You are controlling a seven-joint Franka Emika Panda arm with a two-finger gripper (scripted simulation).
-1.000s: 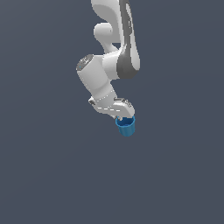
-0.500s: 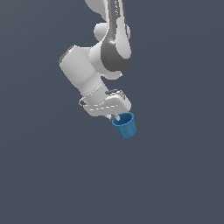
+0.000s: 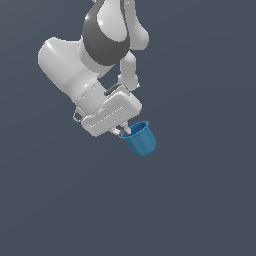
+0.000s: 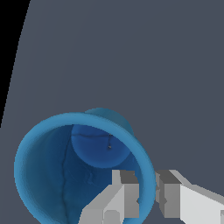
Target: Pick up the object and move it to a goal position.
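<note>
The object is a small blue cup (image 3: 140, 140), tapered toward its base, hanging in the air below the white arm in the exterior view. My gripper (image 3: 123, 132) is shut on its rim at the side nearest the hand. In the wrist view I look into the cup's open mouth (image 4: 65, 175); one finger (image 4: 122, 197) is inside the wall and the other finger (image 4: 173, 197) outside it, pinching the rim between them at my gripper (image 4: 147, 194). The cup is tilted.
The arm's white wrist and hand (image 3: 107, 112) fill the upper left of the exterior view. A plain dark grey surface (image 3: 200, 200) lies behind everything. A black strip (image 4: 8, 43) borders the wrist view.
The arm has come much closer to the exterior camera, carrying the cup with it. The cup has stayed in the gripper and shifted slightly toward the exterior view's left.
</note>
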